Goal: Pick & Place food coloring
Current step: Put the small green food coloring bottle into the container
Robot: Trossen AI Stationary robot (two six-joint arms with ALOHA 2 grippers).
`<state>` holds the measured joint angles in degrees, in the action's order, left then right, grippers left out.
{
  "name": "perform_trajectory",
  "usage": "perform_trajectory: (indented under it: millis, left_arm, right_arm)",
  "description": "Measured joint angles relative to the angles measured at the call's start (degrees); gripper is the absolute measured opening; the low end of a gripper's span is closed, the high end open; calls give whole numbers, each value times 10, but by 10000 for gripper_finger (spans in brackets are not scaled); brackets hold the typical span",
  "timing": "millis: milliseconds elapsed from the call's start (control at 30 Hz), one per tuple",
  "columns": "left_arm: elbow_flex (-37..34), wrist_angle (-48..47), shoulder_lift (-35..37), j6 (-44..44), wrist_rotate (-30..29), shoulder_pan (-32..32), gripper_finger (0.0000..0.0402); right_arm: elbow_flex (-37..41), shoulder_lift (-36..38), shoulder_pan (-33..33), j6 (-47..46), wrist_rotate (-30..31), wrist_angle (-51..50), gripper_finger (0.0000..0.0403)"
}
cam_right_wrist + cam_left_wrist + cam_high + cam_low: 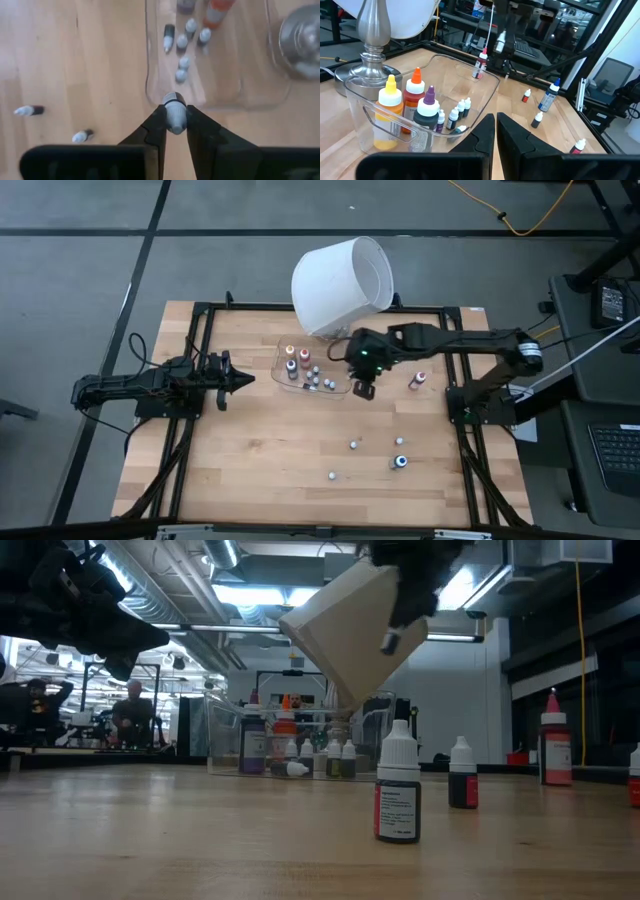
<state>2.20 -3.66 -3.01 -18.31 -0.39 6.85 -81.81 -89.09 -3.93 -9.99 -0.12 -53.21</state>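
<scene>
Gripping small bottle [174, 111], right hand [174, 125]; seemingly hidden overhead.

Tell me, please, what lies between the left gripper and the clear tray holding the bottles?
Only bare wooden table: in the high view, nothing sits between the left gripper and the clear tray.

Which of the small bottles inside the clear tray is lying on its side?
The small dark bottle at the tray's front edge, white cap pointing away from the big bottles. Every other bottle in the tray stands upright.
</scene>
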Motion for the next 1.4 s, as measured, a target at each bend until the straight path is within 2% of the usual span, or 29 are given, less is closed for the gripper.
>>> perform_trajectory:
  millis: [233,400,567,1400]
  left_arm:
    - [0,0,0,0,0,0,15]
    - [0,0,0,0,0,0,15]
    - [0,0,0,0,0,0,15]
    - [0,0,0,0,0,0,15]
  right_arm:
    - [-109,-116,-23,108,-1,-5,61]
    - [-156,-179,-38,163,-2,-6,67]
    - [-161,-216,-55,173,-26,-3,63]
    - [-161,-309,-74,136,-41,48,63]
